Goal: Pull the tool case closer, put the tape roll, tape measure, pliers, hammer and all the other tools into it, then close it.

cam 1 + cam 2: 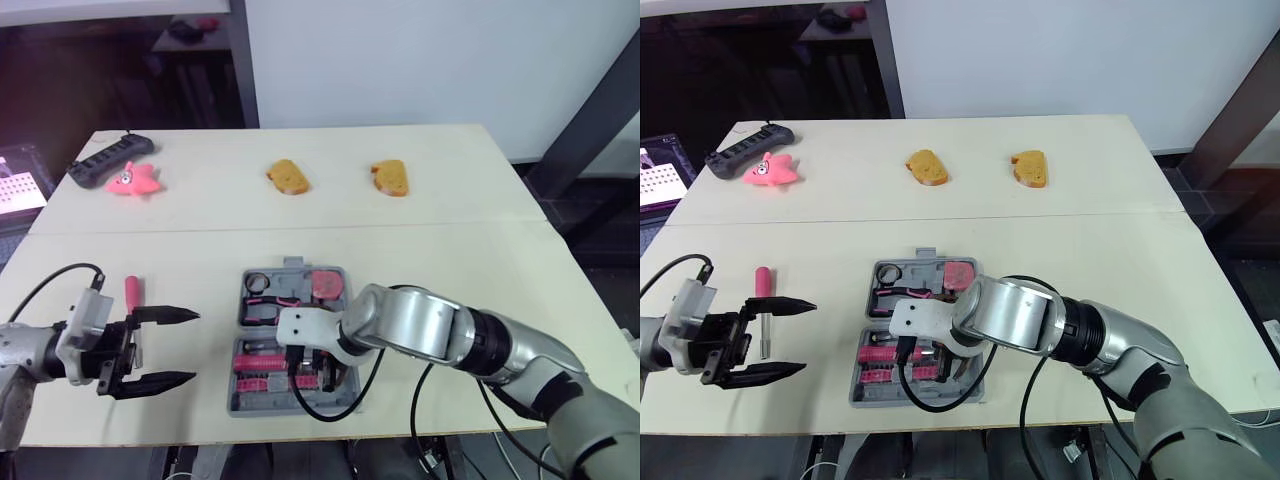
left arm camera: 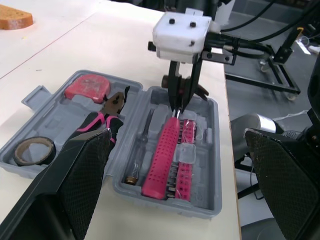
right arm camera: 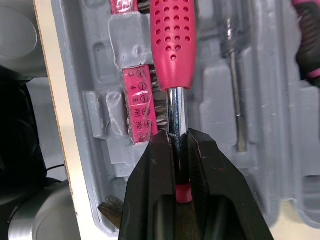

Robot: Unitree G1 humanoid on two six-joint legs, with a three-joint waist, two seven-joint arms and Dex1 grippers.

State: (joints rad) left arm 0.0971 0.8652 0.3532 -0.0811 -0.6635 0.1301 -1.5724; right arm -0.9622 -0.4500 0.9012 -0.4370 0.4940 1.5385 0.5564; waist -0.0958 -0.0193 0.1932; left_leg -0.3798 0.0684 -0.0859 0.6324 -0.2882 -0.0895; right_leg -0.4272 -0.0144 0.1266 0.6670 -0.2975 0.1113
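Over the tool case (image 2: pixel 55 120), my right tool (image 3: pixel 175 138) clamps the hammer (image 3: pixel 172 45) by its shaft, likely to seat it; left tool (image 1: pixel 190 347) hangs open.

Near half of the case is blocked, loads of room everywhere else

The right gripper (image 2: pixel 179 107) is clamped on the hammer (image 2: pixel 162 160) shaft down in the near half of the tool case (image 2: pixel 160 201), and its arm (image 1: pixel 420 325) lies across that half from the right, so there's no way in from that side. The far half is uncovered from above. The left gripper (image 1: pixel 192 347), fingers spread, has a bare strip of table (image 1: pixel 480 270) between it and the case, with a screwdriver (image 1: pixel 132 293) lying just beside it. There's bare tabletop right of the case, plus a wide bare band before the bread pieces (image 1: pixel 287 177), toy (image 1: pixel 133 180) and power strip (image 1: pixel 110 158) toward the far edge.
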